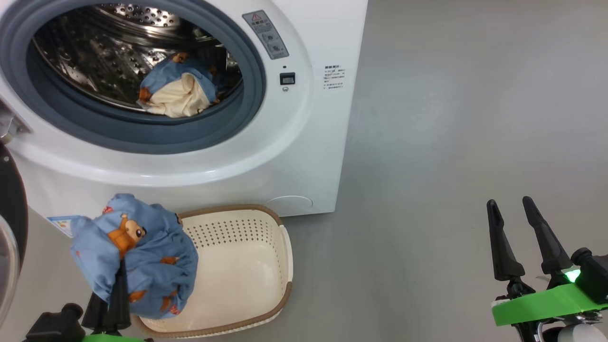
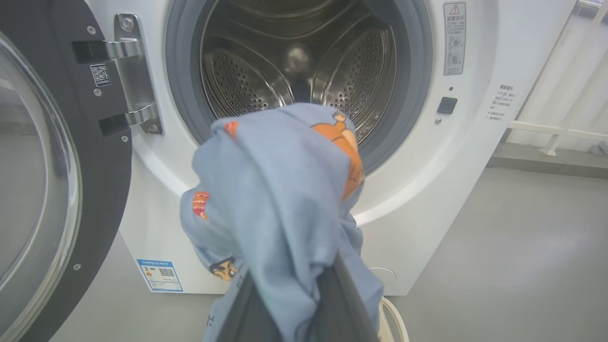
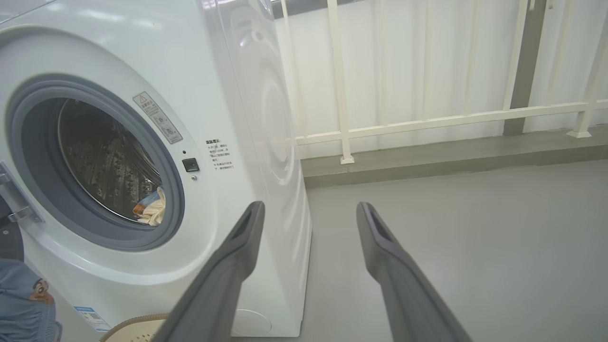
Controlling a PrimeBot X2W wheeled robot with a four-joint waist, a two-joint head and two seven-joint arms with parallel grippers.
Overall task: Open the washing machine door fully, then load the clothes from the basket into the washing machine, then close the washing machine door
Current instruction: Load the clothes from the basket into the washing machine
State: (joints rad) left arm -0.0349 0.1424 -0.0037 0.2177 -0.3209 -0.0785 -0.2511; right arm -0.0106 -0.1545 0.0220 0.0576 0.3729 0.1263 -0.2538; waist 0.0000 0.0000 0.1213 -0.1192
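The washing machine (image 1: 313, 156) stands with its door (image 2: 52, 180) swung wide and a blue-and-cream bundle (image 1: 178, 92) in the drum (image 1: 95, 52), so loading is in hand. The basket (image 1: 247, 266) shows a bare floor; above its left end the closed left tool (image 1: 118, 285) pinches a bear-print garment (image 1: 137, 256), which next must clear the gasket (image 1: 142, 135); the right tool (image 1: 509, 204) is open, empty.

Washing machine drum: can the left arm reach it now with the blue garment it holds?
Probably yes. The washing machine door stands swung open to the side, and nothing lies between the blue garment in the left gripper and the drum. The clothes inside lie low.
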